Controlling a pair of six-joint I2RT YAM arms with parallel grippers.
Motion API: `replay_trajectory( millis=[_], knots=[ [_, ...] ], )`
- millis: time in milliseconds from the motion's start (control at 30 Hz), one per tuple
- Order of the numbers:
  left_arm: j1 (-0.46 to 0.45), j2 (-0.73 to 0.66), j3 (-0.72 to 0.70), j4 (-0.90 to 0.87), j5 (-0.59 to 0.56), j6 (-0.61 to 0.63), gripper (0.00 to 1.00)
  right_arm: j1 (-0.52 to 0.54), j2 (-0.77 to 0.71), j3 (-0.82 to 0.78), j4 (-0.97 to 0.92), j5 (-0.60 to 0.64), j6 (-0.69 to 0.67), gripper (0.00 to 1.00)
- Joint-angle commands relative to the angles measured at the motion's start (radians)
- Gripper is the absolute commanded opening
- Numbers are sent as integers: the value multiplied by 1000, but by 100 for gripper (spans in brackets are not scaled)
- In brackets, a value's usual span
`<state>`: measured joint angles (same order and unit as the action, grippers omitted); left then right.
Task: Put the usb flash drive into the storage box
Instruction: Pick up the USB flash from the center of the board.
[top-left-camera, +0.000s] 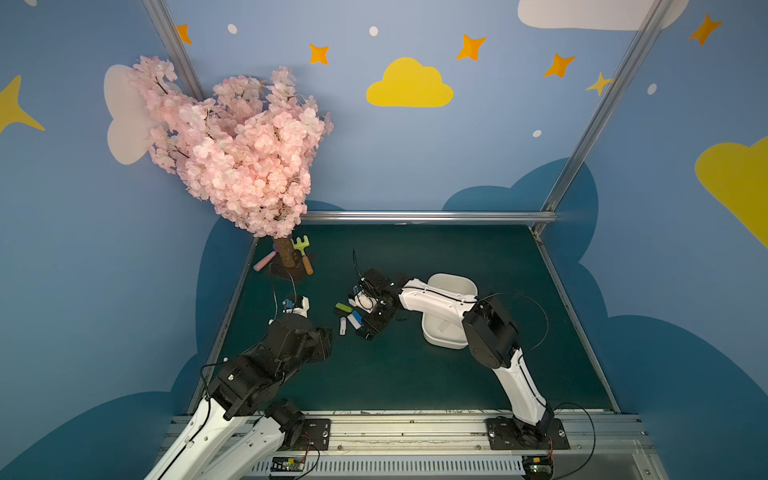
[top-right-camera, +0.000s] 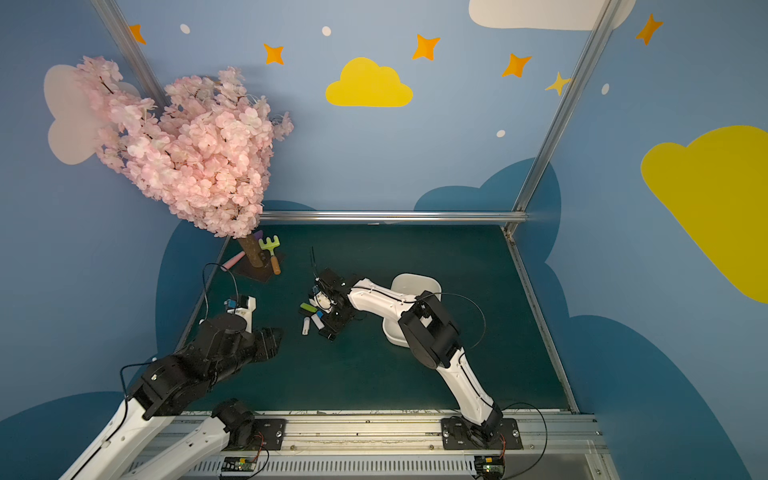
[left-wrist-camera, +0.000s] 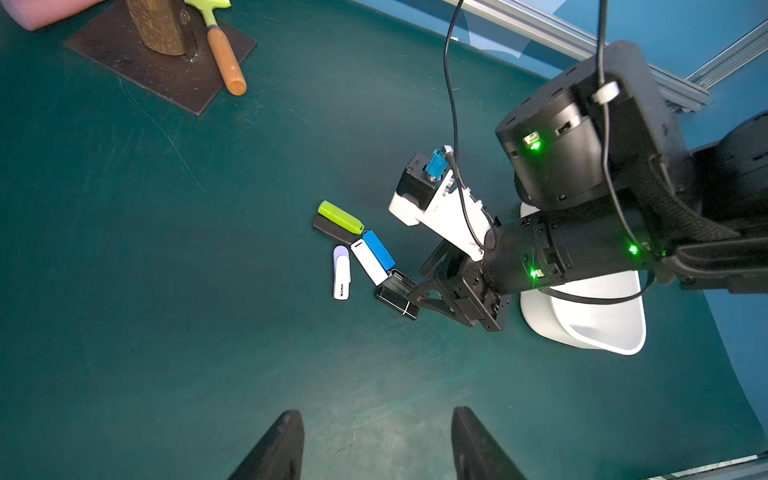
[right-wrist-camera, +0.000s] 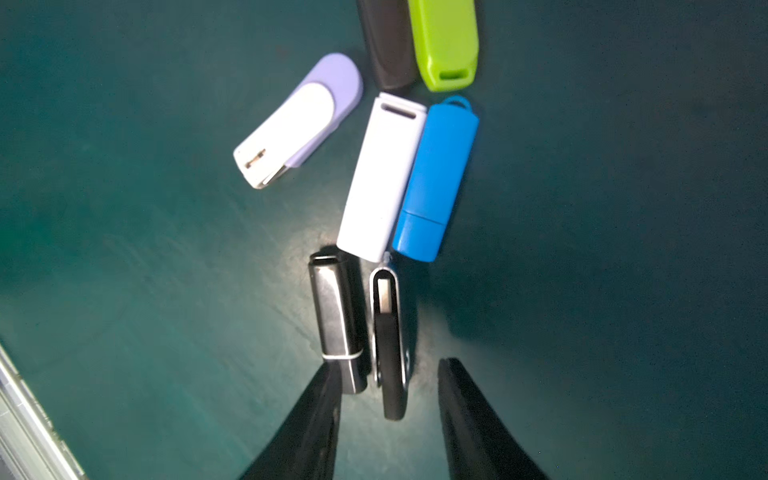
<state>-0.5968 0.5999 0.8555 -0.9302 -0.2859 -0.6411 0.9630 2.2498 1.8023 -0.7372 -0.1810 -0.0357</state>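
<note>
Twin high overviews, wrist cameras nearer, sharing drives (right-wrist-camera: 376, 187)

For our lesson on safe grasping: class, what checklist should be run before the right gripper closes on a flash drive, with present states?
1. The right gripper straddles the black swivel drive: ok.
2. Only that drive between its fingers: not ok; one finger overlaps the glossy black drive.
3. The white drive and the blue drive clear of the fingers: ok.
4. The storage box upright, top open: ok.
5. The left gripper open, empty, away from the drives: ok.
</note>
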Motion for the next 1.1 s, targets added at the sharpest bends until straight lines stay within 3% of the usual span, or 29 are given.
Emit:
replay_trajectory(
  millis=[0,200,367,667,1067],
  knots=[
    [-4,-21,-4,-15,-23,-9,60,5,24,19,-27,-8,-14,43],
    [-5,-18,-4,-17,-29,-10,60,2,41,29,-27,15,-21,41],
    [-3,-12,-6,-16,-27,-10,61,2,63,45,-31,6,-27,29],
    [-4,-2,-6,-16,-26,-9,61,3,54,63,-41,8,-30,18],
    [-5,2,-10,-15,-28,-15,61,-3,-149,-30,9,-11,0,6]
  ],
)
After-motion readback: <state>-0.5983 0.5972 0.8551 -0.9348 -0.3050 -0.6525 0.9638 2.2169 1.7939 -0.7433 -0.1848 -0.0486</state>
